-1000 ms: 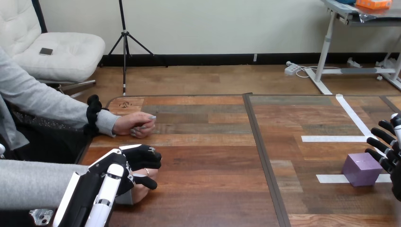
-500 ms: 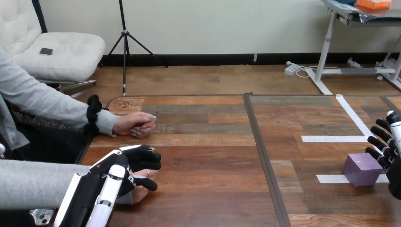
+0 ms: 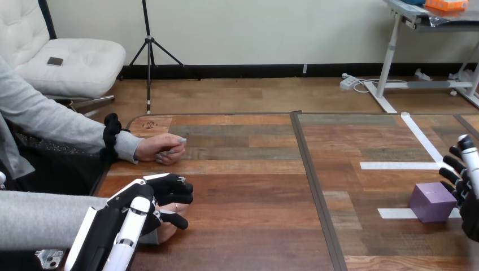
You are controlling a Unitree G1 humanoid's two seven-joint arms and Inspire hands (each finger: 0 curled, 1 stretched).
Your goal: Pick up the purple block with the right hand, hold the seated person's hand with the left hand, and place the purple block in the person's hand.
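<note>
Purple block (image 3: 432, 201): rests flat on the table (image 3: 248, 192) at its right side, on a strip of white tape (image 3: 390, 213), well apart from the person.

Right hand (image 3: 466, 186): just beside the block's right face, fingers extended and spread, holding nothing. Contact with the block cannot be confirmed.

Left hand (image 3: 151, 206): at the near left, fingers and thumb half curled above the person's hand (image 3: 168, 228), which lies under it on the table. The person's other hand (image 3: 162, 148) rests closed on the table farther back, touching nothing else.

Handling judgement: the block looks rigid, light and smooth-faced, with square edges. It should not deform or break, but smooth faces may slip under a weak pinch. Recommended hold — thumb on one side face, fingers on the opposite face, near mid-height — so that the block does not rotate on lifting and its underside is free for setting down into the person's hand
</note>
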